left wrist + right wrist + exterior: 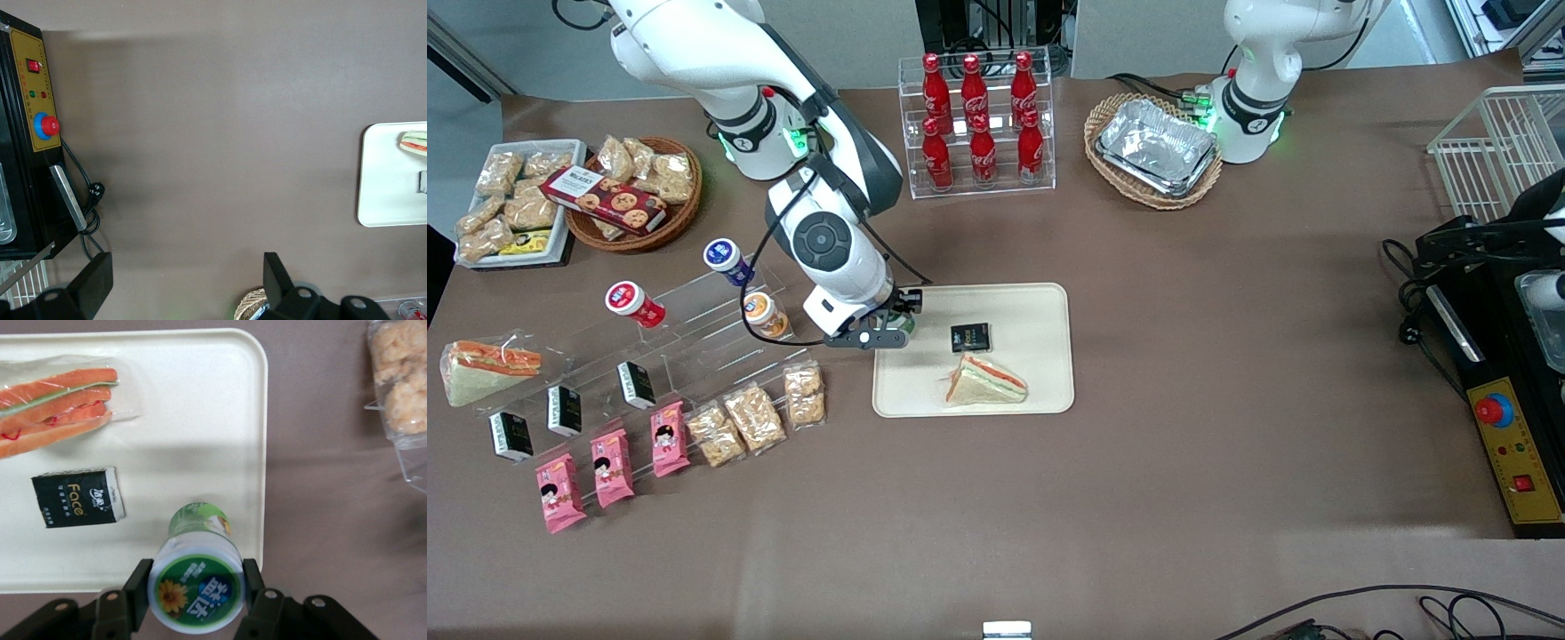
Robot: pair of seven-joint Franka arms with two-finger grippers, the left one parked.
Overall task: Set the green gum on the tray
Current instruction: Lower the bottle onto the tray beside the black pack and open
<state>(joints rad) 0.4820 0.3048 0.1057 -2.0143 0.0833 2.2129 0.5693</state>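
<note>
Green gum (198, 587): small bottle, green body, white lid with a green-rimmed label showing a yellow flower; held between the claw's fingers, over the tray's edge nearest the working arm's end of the desk. Whether its base touches the tray, cannot tell.
Claw (195, 592): clamped on the gum bottle, one dark finger (137, 590) pressed to each side just under the lid. In the front view the claw (895, 322) is visible under the white wrist, low over the tray's corner.
Tray (1040, 307): cream-beige, rounded corners, low rim, flat on the brown desk (1227, 356) about midway along it.
On tray: black packet (79, 497) with "Face" lettering lying flat, near the gum but apart from it; wrapped triangular sandwich (985, 381) nearer the front camera than the packet.
Clear stepped stand (685, 329): beside the tray toward the working arm's end; carries a red-bodied bottle (633, 303), a blue-bodied bottle (727, 260) and an orange-bodied bottle (766, 315), all standing upright with lids facing up.
Also on the stand: three small black boxes, three pink snack packs (612, 467), clear bags of puffed snacks (754, 416).
Cola bottle rack (978, 120): six red bottles, farther from the camera than the tray.
Wicker basket with foil trays (1156, 149): toward the parked arm's end.
</note>
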